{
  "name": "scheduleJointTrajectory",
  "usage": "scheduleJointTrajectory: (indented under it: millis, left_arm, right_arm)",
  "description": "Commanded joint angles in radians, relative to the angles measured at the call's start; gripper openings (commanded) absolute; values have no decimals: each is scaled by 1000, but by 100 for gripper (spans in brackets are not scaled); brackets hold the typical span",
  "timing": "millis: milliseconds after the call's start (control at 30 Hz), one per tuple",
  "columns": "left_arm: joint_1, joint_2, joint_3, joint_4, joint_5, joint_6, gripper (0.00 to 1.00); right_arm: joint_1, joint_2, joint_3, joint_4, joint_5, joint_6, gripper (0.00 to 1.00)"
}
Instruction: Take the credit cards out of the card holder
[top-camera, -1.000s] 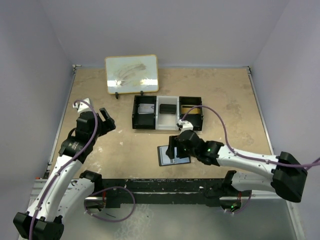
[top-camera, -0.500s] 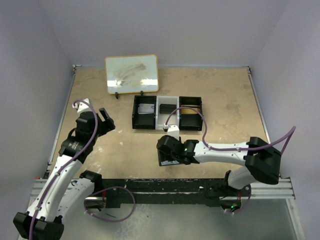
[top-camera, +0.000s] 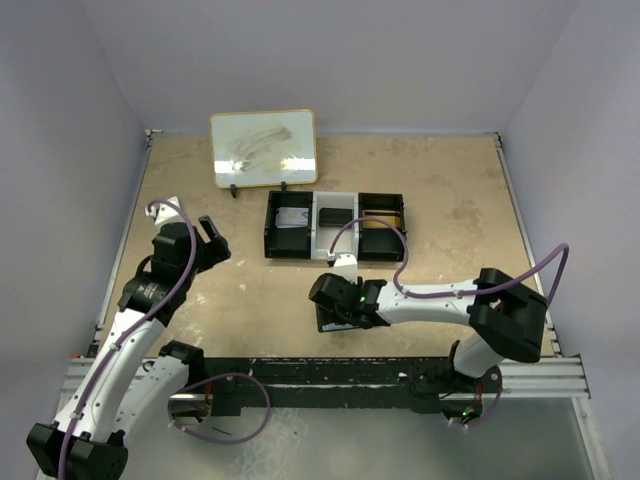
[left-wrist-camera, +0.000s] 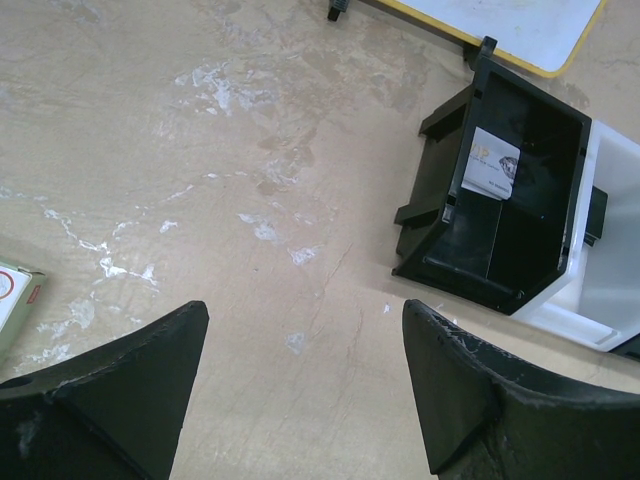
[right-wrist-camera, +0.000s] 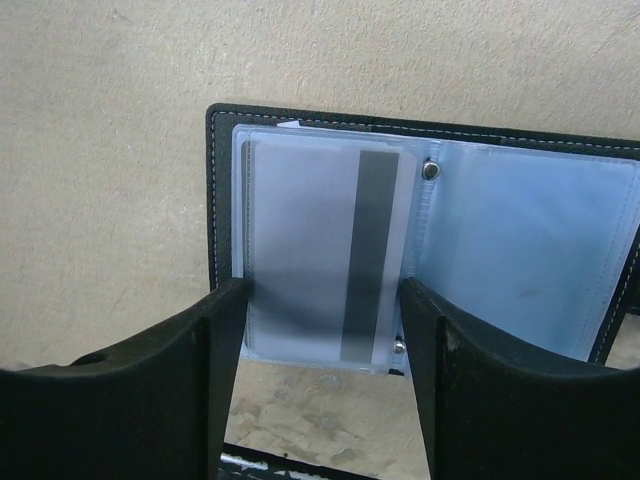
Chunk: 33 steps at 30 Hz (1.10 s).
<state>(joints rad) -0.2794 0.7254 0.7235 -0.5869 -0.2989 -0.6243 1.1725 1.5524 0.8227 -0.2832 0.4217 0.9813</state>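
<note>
open card holder (right-wrist-camera: 520, 250), right claw (right-wrist-camera: 322, 305) astride page edges

No wording can be read anywhere. A white card (left-wrist-camera: 492, 163) in the left black compartment of the tray (left-wrist-camera: 440, 215) carries a small gold mark and fine dark print, too blurred to make out, and a small white box (left-wrist-camera: 14, 292) on the worktop (left-wrist-camera: 200, 200) shows illegible red marking. The card (right-wrist-camera: 300, 250) in the card holder (right-wrist-camera: 222, 200) shows only a dark stripe.

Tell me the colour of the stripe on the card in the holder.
Dark grey stripe; right wrist view shows it best.
</note>
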Motion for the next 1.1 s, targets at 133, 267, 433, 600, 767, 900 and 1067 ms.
scheduleJointTrajectory:
  millis: [133, 267, 433, 600, 767, 900, 1067]
  left_arm:
    - [6, 2, 10, 24, -8, 12, 76]
    - [7, 4, 10, 23, -8, 12, 76]
    - [6, 3, 10, 23, -6, 12, 76]
    - [6, 6, 10, 25, -4, 12, 76]
    - [6, 7, 8, 26, -2, 13, 76]
    - [6, 11, 9, 27, 2, 14, 76]
    - [7, 14, 6, 29, 12, 13, 76]
  right_arm:
    - [2, 40, 47, -44, 20, 40, 71]
    - [1, 38, 74, -65, 32, 37, 72]
    - [2, 63, 91, -83, 34, 43, 70]
    - [1, 104, 98, -89, 34, 48, 69]
    - [1, 88, 63, -45, 6, 39, 65]
    - [-5, 23, -11, 78, -50, 14, 64]
    - [-39, -30, -87, 182, -114, 9, 62]
